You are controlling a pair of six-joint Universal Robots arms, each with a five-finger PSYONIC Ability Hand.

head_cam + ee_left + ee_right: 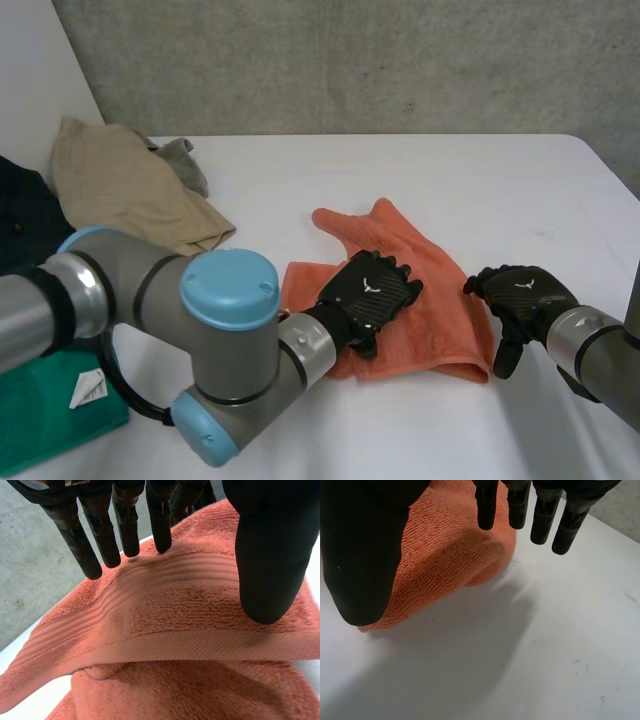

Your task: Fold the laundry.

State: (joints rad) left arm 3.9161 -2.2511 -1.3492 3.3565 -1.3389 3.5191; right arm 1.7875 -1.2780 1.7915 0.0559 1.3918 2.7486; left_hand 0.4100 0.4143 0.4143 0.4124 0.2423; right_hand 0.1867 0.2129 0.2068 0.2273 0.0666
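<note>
Moving flat open left hand just above orange towel [445, 310] mid-cloth; poising right hand [520, 295], straight-fingered and empty, at three o'clock edge

the head view looks down from above the near edge of the white table [450, 180] toward its far edge and the grey wall [350, 60]. each wrist view looks down from its wrist, very close to the orange towel [440, 300], shared by all three.
</note>
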